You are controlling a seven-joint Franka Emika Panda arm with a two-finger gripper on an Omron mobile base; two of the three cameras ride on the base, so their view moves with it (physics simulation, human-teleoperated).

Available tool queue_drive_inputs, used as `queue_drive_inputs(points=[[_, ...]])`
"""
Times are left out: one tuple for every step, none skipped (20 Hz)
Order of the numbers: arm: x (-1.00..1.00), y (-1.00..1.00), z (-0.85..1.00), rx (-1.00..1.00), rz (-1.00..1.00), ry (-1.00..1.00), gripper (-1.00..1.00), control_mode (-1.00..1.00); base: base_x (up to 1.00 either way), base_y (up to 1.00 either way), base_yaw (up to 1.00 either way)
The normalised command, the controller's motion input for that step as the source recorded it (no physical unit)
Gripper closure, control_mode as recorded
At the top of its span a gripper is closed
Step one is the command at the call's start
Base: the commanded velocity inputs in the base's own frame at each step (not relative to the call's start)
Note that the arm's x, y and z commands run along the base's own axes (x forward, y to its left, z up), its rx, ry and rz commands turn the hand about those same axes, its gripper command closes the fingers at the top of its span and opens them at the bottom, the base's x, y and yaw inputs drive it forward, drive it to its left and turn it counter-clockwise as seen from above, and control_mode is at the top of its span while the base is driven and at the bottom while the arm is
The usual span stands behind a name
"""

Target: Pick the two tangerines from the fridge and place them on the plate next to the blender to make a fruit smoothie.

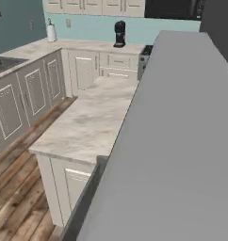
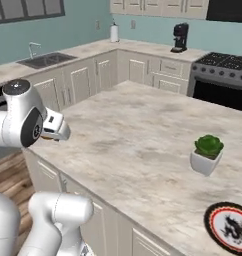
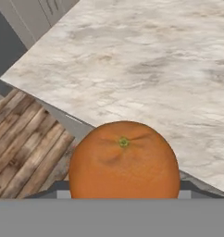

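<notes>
One orange tangerine (image 3: pixel 124 159) sits close in the hand view, stem end facing the camera, with my gripper (image 3: pixel 124 192) shut on it and the finger tips mostly hidden at its sides. It hangs over the near edge of the marble island counter (image 3: pixel 146 60). In the right base view my hand (image 2: pixel 57 127) hovers at the island's left edge. The plate (image 2: pixel 229 227), dark-rimmed with a red-orange ring, lies on the island at the far lower right. A plain grey face of the fridge (image 1: pixel 177 141) takes up the right of the left base view. The blender is out of view.
A white potted plant (image 2: pixel 207 154) stands on the island just behind the plate. A stove (image 2: pixel 220 80) and a black coffee machine (image 2: pixel 180 37) are at the back, a sink (image 2: pixel 45 59) at the left. Wooden floor (image 3: pixel 21 143) lies below the counter edge.
</notes>
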Motion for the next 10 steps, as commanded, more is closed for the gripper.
queue_drive_inputs(points=[[0.00,0.00,0.00,0.00,0.00,0.00,1.00,1.00,0.31,-0.84,-0.58],[0.00,0.00,0.00,0.00,0.00,0.00,1.00,1.00,0.41,-0.91,-0.52],[0.00,0.00,0.00,0.00,0.00,0.00,1.00,1.00,0.32,-1.00,-0.51],[0.00,0.00,0.00,0.00,0.00,0.00,1.00,1.00,0.23,-1.00,-0.54],[0.00,0.00,0.00,0.00,0.00,0.00,1.00,1.00,0.16,-1.00,-0.55],[0.00,0.00,0.00,0.00,0.00,0.00,1.00,1.00,0.06,-1.00,-0.57],[0.00,0.00,0.00,0.00,0.00,0.00,1.00,1.00,0.00,-1.00,-0.58],[0.00,0.00,0.00,0.00,0.00,0.00,1.00,1.00,0.00,-1.00,-0.57],[0.00,0.00,0.00,0.00,0.00,0.00,1.00,1.00,0.00,-1.00,-0.56],[0.00,0.00,0.00,0.00,0.00,0.00,1.00,1.00,0.00,-1.00,-0.56]])
